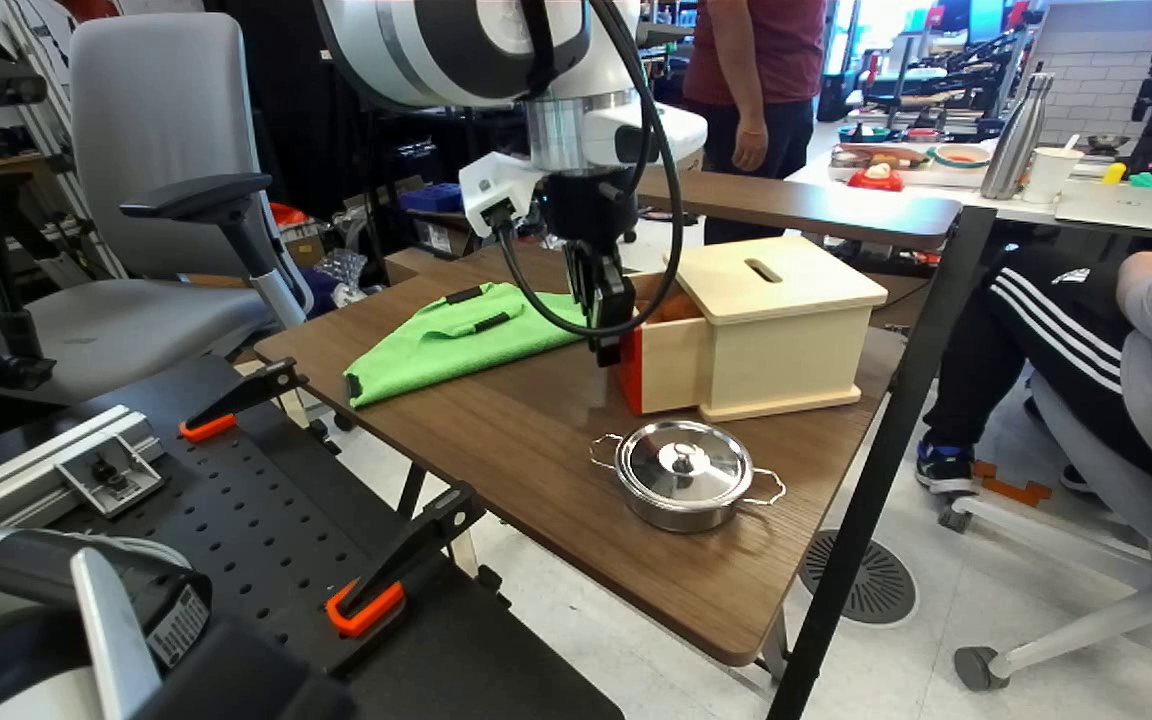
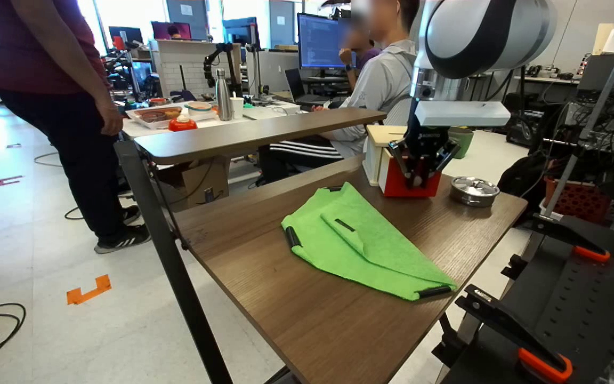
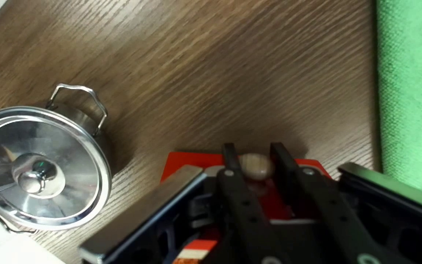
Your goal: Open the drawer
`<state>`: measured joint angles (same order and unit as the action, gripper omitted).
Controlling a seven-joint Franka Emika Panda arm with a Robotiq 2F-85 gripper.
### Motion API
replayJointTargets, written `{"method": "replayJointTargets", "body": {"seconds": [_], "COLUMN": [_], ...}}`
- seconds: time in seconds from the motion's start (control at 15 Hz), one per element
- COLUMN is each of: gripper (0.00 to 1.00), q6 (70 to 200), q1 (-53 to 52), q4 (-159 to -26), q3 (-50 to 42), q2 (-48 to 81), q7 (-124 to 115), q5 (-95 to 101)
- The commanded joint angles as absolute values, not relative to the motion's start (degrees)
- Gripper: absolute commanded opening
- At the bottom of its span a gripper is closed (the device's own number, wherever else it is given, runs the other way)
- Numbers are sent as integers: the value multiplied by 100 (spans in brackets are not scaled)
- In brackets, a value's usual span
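- We see the drawer (image 1: 674, 368), which is partly out of its wooden box (image 1: 788, 352).
- The gripper (image 3: 254, 154) has its jaws narrowed upon the knob (image 3: 258, 168).

In an exterior view the gaze runs down over the table (image 1: 536, 430); in an exterior view it meets the drawer front (image 2: 398, 184), upper right, past the green cloth (image 2: 363, 237); the wrist view peers closely down, pot (image 3: 44, 165) at left; all share pot and cloth

One drawer (image 1: 672, 368), one pot (image 1: 684, 478), one cloth (image 2: 363, 248)
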<state>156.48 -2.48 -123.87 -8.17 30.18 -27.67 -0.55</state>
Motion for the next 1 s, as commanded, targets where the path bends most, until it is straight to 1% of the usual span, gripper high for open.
{"method": "replayJointTargets", "body": {"seconds": [0.0, 0.6, 0.67, 0.73, 0.8, 0.93], "gripper": [7, 7, 33, 53, 58, 73], "q6": [15777, 15669, 15625, 15562, 15516, 15463], "q1": [-356, -339, -343, -320, -292, -294], "q4": [-12724, -12720, -12710, -12700, -12729, -12797], "q3": [-692, -666, -671, -645, -566, -464], "q2": [2942, 2950, 2953, 2951, 2968, 3007], "q7": [-2591, -2567, -2567, -2524, -2474, -2442], "q5": [-258, -285, -276, -288, -336, -384]}}
